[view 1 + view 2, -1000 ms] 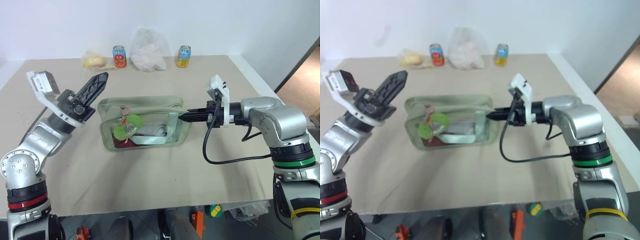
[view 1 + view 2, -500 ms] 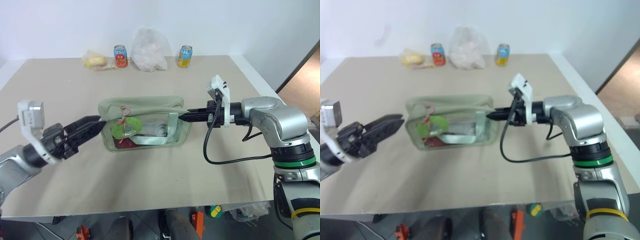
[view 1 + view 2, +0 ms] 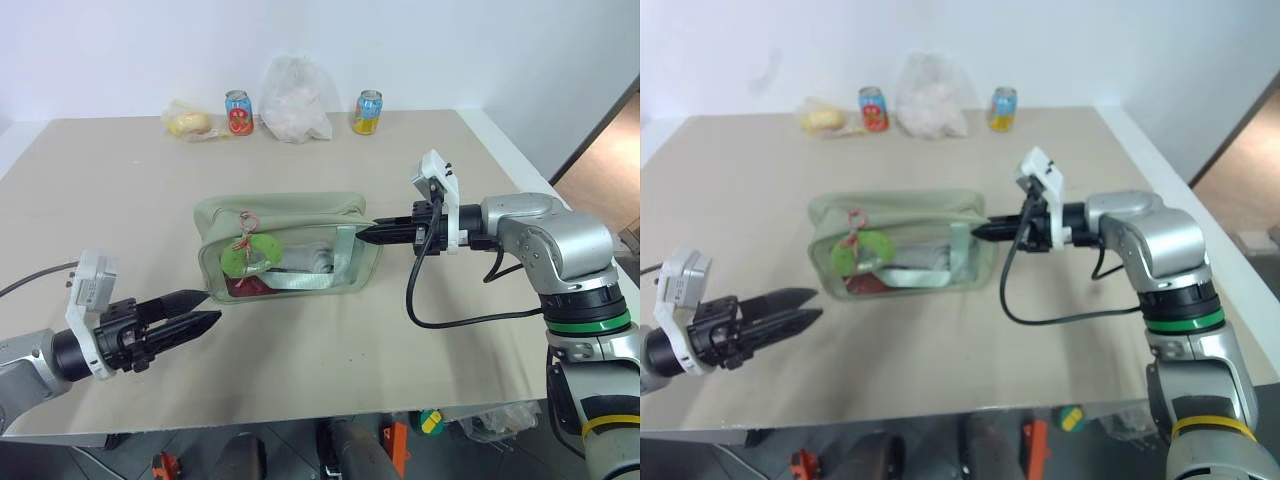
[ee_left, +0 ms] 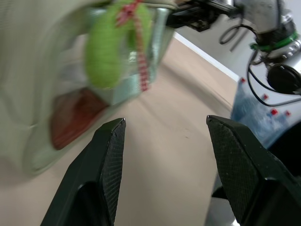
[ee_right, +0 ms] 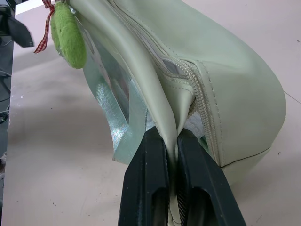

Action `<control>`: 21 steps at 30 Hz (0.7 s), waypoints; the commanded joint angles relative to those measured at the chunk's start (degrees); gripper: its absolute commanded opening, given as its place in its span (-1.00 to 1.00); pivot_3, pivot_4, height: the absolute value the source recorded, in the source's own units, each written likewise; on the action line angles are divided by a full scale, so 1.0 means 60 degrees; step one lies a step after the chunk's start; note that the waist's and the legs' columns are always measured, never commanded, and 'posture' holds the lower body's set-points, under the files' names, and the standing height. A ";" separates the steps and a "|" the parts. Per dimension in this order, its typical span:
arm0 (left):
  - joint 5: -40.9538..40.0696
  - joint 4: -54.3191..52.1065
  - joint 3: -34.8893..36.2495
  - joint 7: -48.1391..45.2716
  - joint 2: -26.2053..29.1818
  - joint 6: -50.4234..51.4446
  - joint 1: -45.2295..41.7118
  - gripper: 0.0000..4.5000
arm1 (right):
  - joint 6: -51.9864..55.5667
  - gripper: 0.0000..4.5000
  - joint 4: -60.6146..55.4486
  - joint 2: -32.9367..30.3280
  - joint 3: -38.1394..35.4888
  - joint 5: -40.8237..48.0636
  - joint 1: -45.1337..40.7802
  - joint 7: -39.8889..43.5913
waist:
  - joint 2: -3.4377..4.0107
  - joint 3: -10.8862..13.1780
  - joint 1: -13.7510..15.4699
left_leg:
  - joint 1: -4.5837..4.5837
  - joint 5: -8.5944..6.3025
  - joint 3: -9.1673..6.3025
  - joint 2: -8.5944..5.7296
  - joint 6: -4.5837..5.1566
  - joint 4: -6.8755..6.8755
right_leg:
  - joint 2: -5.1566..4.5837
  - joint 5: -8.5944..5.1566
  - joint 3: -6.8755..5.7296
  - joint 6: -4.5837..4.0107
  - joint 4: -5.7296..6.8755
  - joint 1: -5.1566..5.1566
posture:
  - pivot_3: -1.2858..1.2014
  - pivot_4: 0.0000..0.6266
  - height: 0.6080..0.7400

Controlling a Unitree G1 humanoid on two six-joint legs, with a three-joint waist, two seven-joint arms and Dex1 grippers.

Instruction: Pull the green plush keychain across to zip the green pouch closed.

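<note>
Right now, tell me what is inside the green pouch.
Through the clear front window of the green pouch a dark red item lies at the bottom, with pale contents beside it. The green plush keychain hanging in front and the fabric top cover the rest.

The green pouch (image 3: 290,247) stands upright near the middle of the table, its long side running left to right. It is pale sage-green fabric with a clear plastic front window, a green strap crossing that window, and a darker red item showing low inside at the left. Its top zipper runs along the upper edge, and fabric at its right end is pinched together. The green plush keychain (image 3: 249,255) is a small, bright lime-green, roundish charm hanging on a thin red cord against the pouch's near face, left of centre.
</note>
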 commanded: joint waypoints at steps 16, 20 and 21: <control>-0.0222 0.0725 -0.1155 0.1226 -0.1281 0.0137 -0.1835 0.26 | 0.0335 -1.00 -0.0421 -0.0160 -0.0284 0.0232 0.0105 -0.0159 | -0.0005 -0.0003 0.0006 | -0.0006 -0.0002 -0.0003 -0.0004 0.0004 0.0002 | -0.0002 0.0016 0.0002 0.0027 -0.0001 0.0002 | 0.03 -0.52 1.00; -0.0288 0.0786 -0.1236 0.1377 -0.1333 0.0158 -0.2352 0.26 | 0.0367 -1.00 -0.0440 -0.0148 -0.0293 0.0281 0.0145 -0.0206 | -0.0005 -0.0003 0.0008 | -0.0007 -0.0002 -0.0004 -0.0004 0.0003 0.0002 | -0.0002 0.0016 0.0001 0.0027 -0.0001 0.0003 | 0.03 -0.52 1.00; -0.0289 0.0803 -0.1253 0.1384 -0.1327 0.0169 -0.2424 0.26 | 0.0389 -1.00 -0.0465 -0.0144 -0.0301 0.0308 0.0165 -0.0228 | -0.0005 -0.0003 0.0007 | -0.0007 -0.0002 -0.0004 -0.0005 0.0003 0.0002 | -0.0002 0.0017 0.0002 0.0028 -0.0001 0.0003 | 0.03 -0.52 1.00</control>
